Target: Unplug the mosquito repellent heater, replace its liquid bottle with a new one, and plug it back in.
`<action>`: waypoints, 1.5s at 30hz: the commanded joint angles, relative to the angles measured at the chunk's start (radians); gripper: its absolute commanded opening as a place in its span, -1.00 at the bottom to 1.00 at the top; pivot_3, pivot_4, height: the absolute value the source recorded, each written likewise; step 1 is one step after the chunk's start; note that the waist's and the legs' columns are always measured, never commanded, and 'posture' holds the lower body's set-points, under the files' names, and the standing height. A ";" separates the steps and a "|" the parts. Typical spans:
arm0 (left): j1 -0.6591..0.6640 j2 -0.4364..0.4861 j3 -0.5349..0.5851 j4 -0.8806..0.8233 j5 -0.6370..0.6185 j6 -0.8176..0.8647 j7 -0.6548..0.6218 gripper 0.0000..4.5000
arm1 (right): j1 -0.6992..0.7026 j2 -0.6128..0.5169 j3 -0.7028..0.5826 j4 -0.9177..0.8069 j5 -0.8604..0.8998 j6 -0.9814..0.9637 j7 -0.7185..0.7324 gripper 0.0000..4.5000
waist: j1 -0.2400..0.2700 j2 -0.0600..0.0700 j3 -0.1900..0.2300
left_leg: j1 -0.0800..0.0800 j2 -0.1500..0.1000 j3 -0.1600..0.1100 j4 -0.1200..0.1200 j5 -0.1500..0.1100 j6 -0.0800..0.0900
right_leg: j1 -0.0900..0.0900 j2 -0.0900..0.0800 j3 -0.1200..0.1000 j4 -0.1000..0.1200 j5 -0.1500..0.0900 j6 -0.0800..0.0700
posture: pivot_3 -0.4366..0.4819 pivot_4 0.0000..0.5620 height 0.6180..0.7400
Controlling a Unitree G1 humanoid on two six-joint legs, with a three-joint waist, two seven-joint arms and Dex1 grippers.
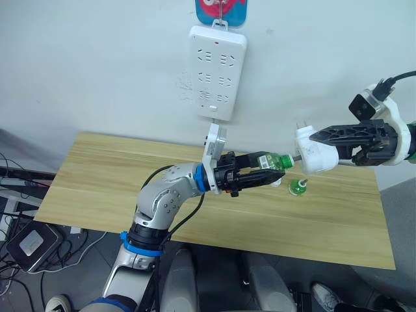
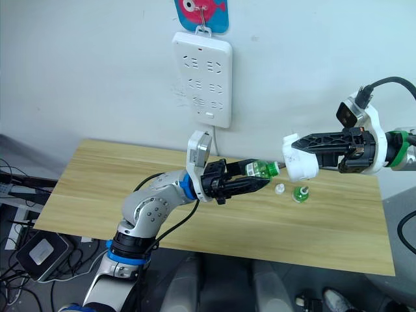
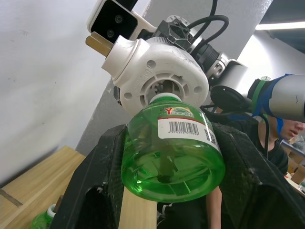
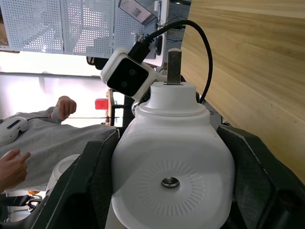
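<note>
The left gripper (image 1: 260, 177) is clamped on a green liquid bottle (image 1: 273, 160), held sideways above the wooden table (image 1: 130, 169) with its neck pointing toward the robot's right. The right gripper (image 1: 325, 138) is closed around the mosquito repellent heater (image 1: 314, 152), a rounded white unit, also lifted clear of the table, its two metal prongs sticking up toward the wall. The bottle's neck is just short of the socket in the heater's underside; from the left wrist view the neck lines up with that round opening (image 3: 162, 90), though how far in the wick goes I cannot tell. From the right wrist view the heater's ribbed face with the small centre hole (image 4: 170, 182) sits squarely between the two black fingers (image 4: 86, 181).

On the table just below the two grippers stands a second green bottle (image 1: 298, 187), upright, with a small white cap (image 1: 276, 184) lying beside it. On the wall above the table's far edge hangs a long white power strip (image 1: 217, 71), under a blue and red hook ornament (image 1: 221, 11). A person in grey (image 4: 43, 138) shows in the background of the right wrist view
</note>
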 commanded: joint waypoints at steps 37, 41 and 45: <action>-0.025 -0.024 -0.051 -0.038 0.042 -0.013 -0.033 0.01 | -0.004 0.048 -0.061 -0.030 0.035 0.019 -0.034 0.30 | -0.001 0.000 0.000 | 0.000 0.000 0.000 0.001 0.000 0.000 | 0.000 0.000 0.000 0.001 0.002 -0.002 | -0.12 0.12 1.00; -0.029 -0.017 -0.047 -0.038 0.037 -0.005 -0.040 0.01 | -0.002 0.041 -0.062 -0.031 0.035 0.019 -0.035 0.30 | -0.001 0.000 0.000 | 0.000 0.000 0.000 0.001 0.000 0.000 | 0.000 0.000 0.000 0.001 0.002 -0.002 | -0.12 0.11 1.00; -0.033 -0.019 -0.039 -0.038 0.031 -0.001 -0.038 0.01 | 0.004 0.040 -0.069 -0.040 0.035 0.019 -0.048 0.30 | -0.001 0.000 0.000 | 0.000 0.000 0.000 0.001 0.000 0.000 | 0.000 0.000 0.000 0.002 0.002 -0.002 | -0.12 0.10 1.00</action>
